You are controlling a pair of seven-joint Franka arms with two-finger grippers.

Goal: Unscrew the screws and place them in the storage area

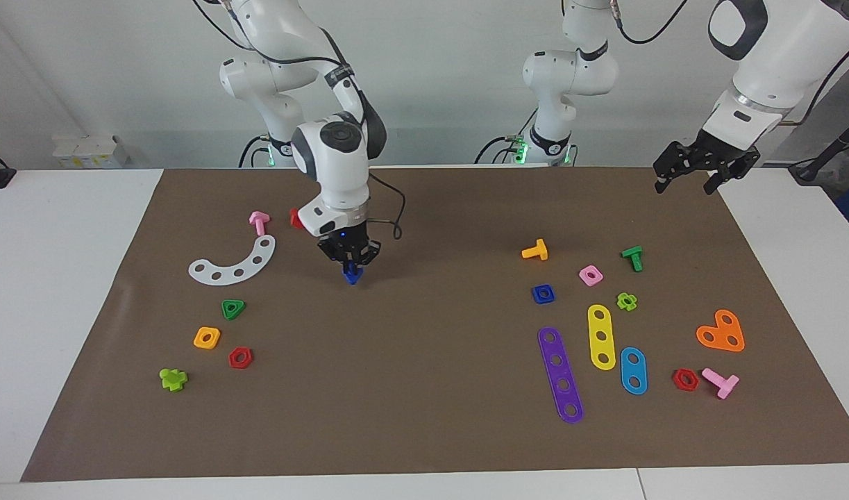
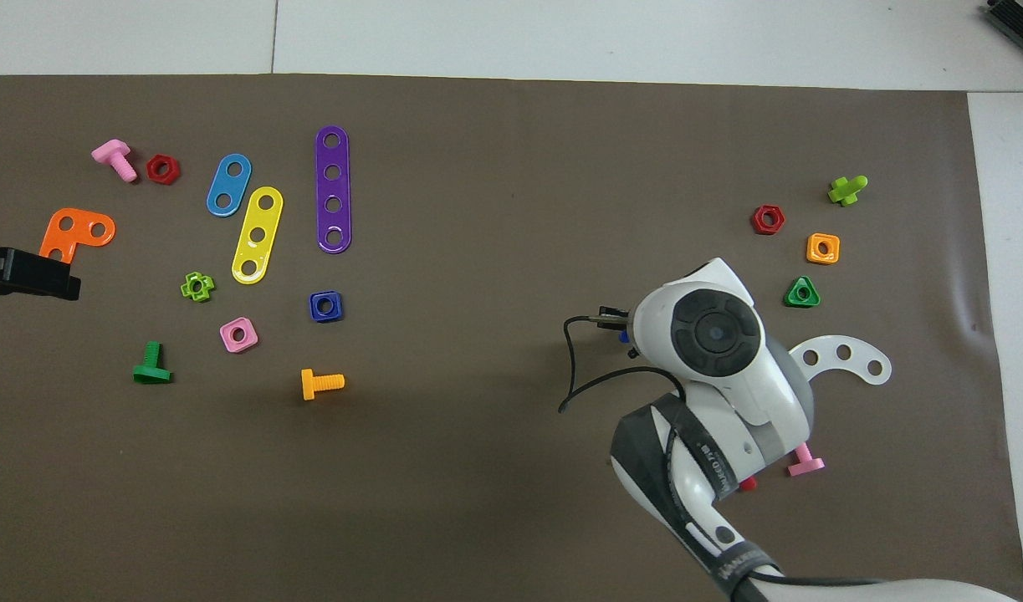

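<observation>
My right gripper [image 1: 352,267] points down over the brown mat [image 1: 424,417], beside the white curved strip [image 1: 237,264]. It is shut on a dark-blue screw [image 1: 352,276] with a triangular head, held just above the mat. In the overhead view the arm hides the gripper, and only a blue speck of the screw [image 2: 624,335] shows. My left gripper [image 1: 702,173] is open and empty, raised over the mat's corner at the left arm's end, where the arm waits. It also shows in the overhead view [image 2: 26,273].
Near the curved strip lie a pink bolt [image 1: 259,222], a red piece [image 1: 296,219], a green triangular nut [image 1: 233,308], an orange nut [image 1: 207,338], a red hex nut [image 1: 240,357] and a lime bolt [image 1: 173,379]. Toward the left arm's end lie a dark-blue square nut [image 1: 543,294], an orange bolt [image 1: 535,251] and coloured strips [image 1: 560,375].
</observation>
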